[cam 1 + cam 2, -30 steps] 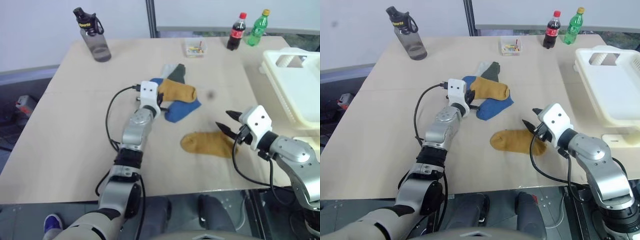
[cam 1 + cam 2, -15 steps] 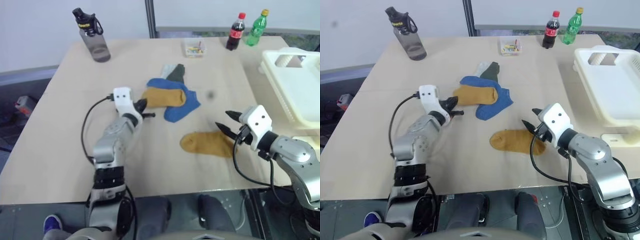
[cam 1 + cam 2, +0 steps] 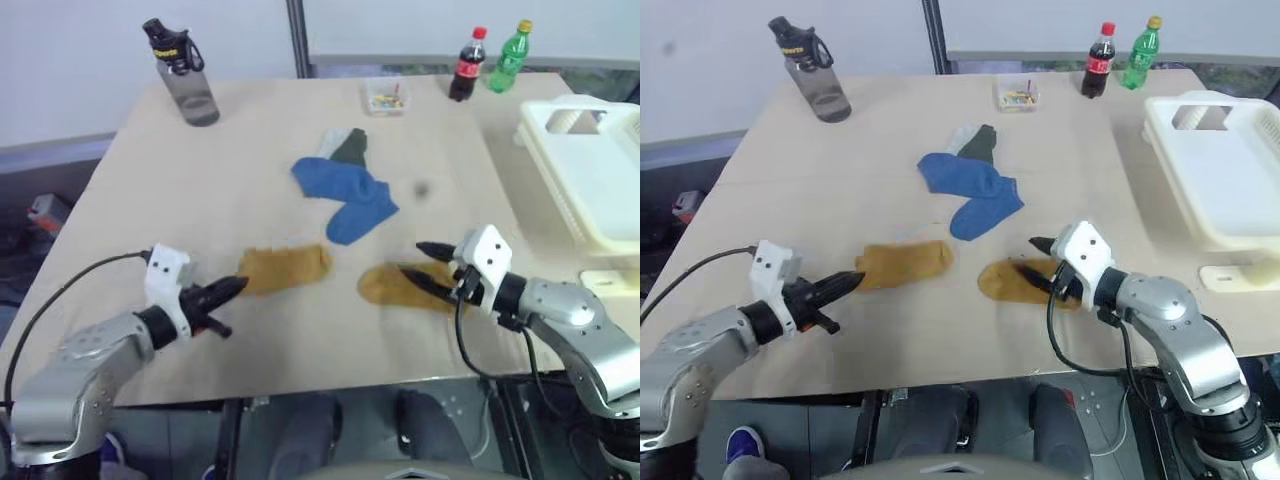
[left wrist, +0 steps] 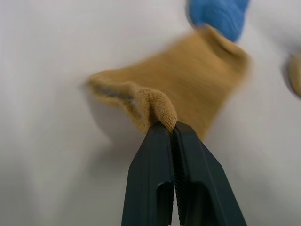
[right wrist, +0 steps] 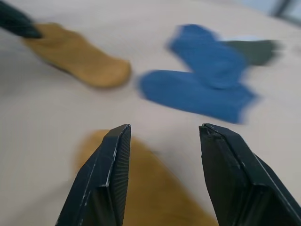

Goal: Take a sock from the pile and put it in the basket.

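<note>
The left gripper (image 3: 232, 288) reaches in low over the table's (image 3: 150, 200) near edge, its fingers pinched together on the cuff of a mustard sock (image 3: 285, 268). The right gripper (image 3: 418, 265) hovers near that same edge, farther right, with its fingers (image 5: 109, 174) parted and holding nothing.

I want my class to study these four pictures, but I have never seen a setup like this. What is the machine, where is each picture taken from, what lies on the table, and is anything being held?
It is a humanoid robot with two arms, each ending in a two-fingered claw. Two pictures come from cameras in its head, looking down; two from cameras on its wrists. The left claw is shut on a mustard sock, pinching its edge. The right claw is open above a second mustard sock, holding nothing. On the table lie the remaining pile of blue, green and grey socks, a water bottle, two soda bottles and a small clear tub. The white basket stands on the robot's right.
</note>
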Action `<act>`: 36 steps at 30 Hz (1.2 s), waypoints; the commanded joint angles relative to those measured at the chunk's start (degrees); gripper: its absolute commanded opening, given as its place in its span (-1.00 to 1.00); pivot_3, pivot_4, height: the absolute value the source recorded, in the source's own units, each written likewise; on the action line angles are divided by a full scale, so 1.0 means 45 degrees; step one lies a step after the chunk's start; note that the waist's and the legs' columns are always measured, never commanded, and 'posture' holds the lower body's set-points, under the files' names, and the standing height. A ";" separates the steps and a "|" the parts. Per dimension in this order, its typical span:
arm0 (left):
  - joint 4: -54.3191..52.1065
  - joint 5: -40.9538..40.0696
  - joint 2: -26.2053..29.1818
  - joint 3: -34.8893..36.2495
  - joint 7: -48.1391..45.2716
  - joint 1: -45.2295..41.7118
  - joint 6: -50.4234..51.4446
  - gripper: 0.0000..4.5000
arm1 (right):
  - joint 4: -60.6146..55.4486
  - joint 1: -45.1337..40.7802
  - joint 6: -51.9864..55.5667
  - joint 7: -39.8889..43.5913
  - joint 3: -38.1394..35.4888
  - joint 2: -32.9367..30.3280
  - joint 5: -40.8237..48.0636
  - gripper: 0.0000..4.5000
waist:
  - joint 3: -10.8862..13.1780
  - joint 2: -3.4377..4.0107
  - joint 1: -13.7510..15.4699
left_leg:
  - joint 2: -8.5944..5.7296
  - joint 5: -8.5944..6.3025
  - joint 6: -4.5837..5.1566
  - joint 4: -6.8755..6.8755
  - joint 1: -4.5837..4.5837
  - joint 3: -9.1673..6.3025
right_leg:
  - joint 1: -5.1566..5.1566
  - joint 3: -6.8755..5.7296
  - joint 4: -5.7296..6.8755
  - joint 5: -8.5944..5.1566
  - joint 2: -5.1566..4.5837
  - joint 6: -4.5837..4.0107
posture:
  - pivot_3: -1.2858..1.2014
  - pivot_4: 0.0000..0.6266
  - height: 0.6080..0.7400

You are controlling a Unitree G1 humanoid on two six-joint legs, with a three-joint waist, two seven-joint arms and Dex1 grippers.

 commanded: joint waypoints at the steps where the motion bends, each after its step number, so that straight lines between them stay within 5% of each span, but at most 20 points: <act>1: 0.1025 0.1209 0.0420 -0.0596 -0.0495 -0.0240 -0.1976 -0.70 | -0.0727 -0.0101 0.0324 0.0502 0.0058 -0.0017 0.0961 0.29 | -0.0001 0.0001 0.0007 | 0.0001 0.0001 0.0002 0.0003 0.0013 0.0004 | 0.0014 0.0005 0.0000 -0.0007 0.0002 -0.0014 | 0.03 -0.52 1.00; 5: 0.1669 0.1410 0.0518 -0.0405 -0.0503 -0.0336 -0.2417 0.00 | -0.0711 -0.0285 0.0192 0.0629 0.0294 -0.0106 0.0916 0.99 | -0.0004 -0.0006 -0.0079 | 0.0012 0.0000 0.0004 0.0004 0.0093 0.0015 | 0.0085 0.0014 0.0000 -0.0007 0.0011 -0.0017 | 0.03 -0.52 1.00; 6: 0.1791 0.1354 0.0530 -0.0221 -0.0421 -0.0355 -0.2298 0.18 | -0.0657 -0.0320 0.0126 0.0639 0.0323 -0.0097 0.0875 1.00 | -0.0003 -0.0005 -0.0105 | 0.0016 0.0000 0.0003 0.0003 0.0095 0.0014 | 0.0086 0.0013 -0.0001 -0.0007 0.0014 -0.0018 | 0.03 -0.52 1.00; 11: 0.2195 0.1027 0.0282 0.0030 0.0480 -0.0940 -0.1143 0.18 | -0.0316 -0.0620 -0.0260 0.0672 0.0582 0.0015 0.0545 1.00 | -0.0003 -0.0005 -0.0171 | 0.0022 -0.0001 0.0002 -0.0004 0.0098 0.0012 | 0.0082 0.0012 0.0000 0.0022 0.0019 0.0029 | 0.03 -0.52 1.00; 17: 0.3205 0.2463 -0.0175 -0.2029 0.1225 -0.1822 -0.1575 0.18 | -0.0045 -0.0829 -0.0579 0.0510 0.0717 0.0071 0.0094 1.00 | -0.0004 -0.0006 -0.0146 | 0.0008 -0.0001 0.0002 -0.0004 0.0106 0.0013 | 0.0094 0.0014 -0.0001 0.0025 0.0011 0.0033 | 0.03 -0.52 1.00; 20: 0.3378 0.2626 -0.0455 -0.2666 0.0899 -0.1957 -0.2019 -0.17 | -0.0134 -0.0793 -0.0539 0.0387 0.0632 0.0077 0.0025 1.00 | -0.0008 0.0000 -0.0106 | 0.0008 -0.0001 0.0001 -0.0005 0.0109 0.0006 | 0.0099 0.0010 -0.0001 0.0026 0.0008 0.0029 | 0.03 -0.52 1.00; 24: 0.3811 0.2163 -0.0813 -0.2521 0.0680 -0.2347 -0.1767 -0.99 | -0.0162 -0.0766 -0.0522 0.0349 0.0504 -0.0012 -0.0006 1.00 | -0.0014 0.0010 -0.0097 | 0.0010 -0.0001 0.0002 -0.0007 0.0113 0.0006 | 0.0104 0.0011 -0.0001 0.0024 0.0005 0.0028 | 0.03 -0.52 1.00; 30: 0.4143 -0.1074 -0.0870 -0.0190 0.0103 -0.3174 0.0910 -0.99 | -0.0272 -0.0688 -0.0527 0.0275 0.0424 -0.0038 -0.0019 1.00 | -0.0009 0.0004 -0.0173 | 0.0014 -0.0001 0.0002 -0.0005 0.0130 -0.0010 | 0.0126 -0.0005 -0.0003 0.0022 0.0013 0.0035 | 0.03 -0.52 1.00; 36: 0.4817 -0.2740 0.2375 0.1870 -0.1348 -0.4301 0.2774 -0.99 | -0.0107 -0.0768 -0.0656 0.0295 0.0382 0.0067 0.0027 1.00 | 0.0008 -0.0021 -0.0222 | 0.0032 -0.0002 0.0000 -0.0014 0.0115 -0.0004 | 0.0094 -0.0001 0.0000 0.0022 0.0038 0.0030 | 0.03 -0.52 1.00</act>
